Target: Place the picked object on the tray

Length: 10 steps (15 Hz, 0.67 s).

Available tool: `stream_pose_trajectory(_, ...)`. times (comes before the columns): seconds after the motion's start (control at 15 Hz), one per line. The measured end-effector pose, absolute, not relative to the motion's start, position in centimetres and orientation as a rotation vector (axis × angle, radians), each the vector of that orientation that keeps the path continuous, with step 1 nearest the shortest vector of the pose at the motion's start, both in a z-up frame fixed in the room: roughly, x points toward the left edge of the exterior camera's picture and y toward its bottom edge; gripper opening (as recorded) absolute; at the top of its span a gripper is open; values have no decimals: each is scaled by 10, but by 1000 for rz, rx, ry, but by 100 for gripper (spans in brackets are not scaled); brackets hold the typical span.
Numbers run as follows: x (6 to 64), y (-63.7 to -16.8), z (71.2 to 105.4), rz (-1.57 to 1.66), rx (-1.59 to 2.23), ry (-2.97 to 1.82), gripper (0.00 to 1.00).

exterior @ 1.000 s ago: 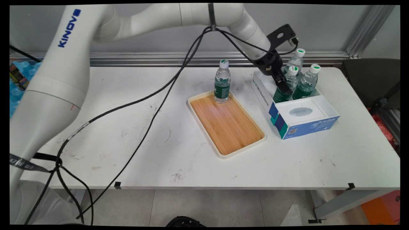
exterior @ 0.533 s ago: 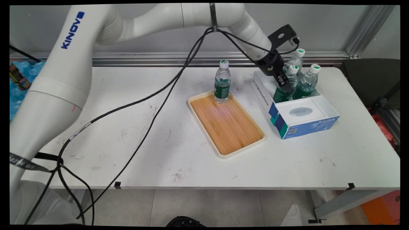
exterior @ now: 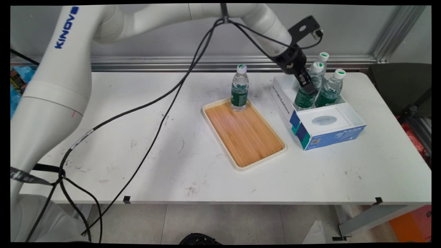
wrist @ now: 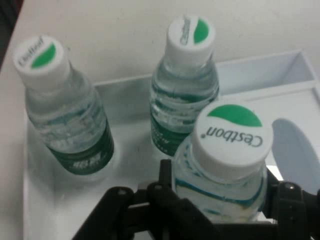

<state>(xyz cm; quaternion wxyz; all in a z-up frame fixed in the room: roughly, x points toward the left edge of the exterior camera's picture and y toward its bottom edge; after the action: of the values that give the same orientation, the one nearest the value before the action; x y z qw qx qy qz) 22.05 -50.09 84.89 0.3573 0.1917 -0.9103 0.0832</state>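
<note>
Four water bottles with white-and-green caps are shown on a white table. One lone bottle stands upright on the far end of a wood-grained tray with a cream rim. Three further bottles are grouped at the open far end of a white-and-blue box, which lies just to the right of the tray. The black two-finger gripper is seen reaching down into this box, its jaws closed about the nearest bottle, the gripped bottle, just below the neck. In the hand view this bottle fills the space between the black linkage bars, its "Cestbon" cap facing the camera. Whether its base touches the floor of the box cannot be told. Beyond it, a second bottle stands close behind, and a third bottle stands apart near the box's side wall. In the main view, black cables are seen hanging from the arm across the table's left half. A cut-out oval is visible in the near, covered part of the box.
</note>
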Motion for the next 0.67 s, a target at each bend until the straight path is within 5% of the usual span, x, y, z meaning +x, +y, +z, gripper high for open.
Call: stream_pose_trajectory(0.67, 256, -450, 937, 252, 474, -2358, 0)
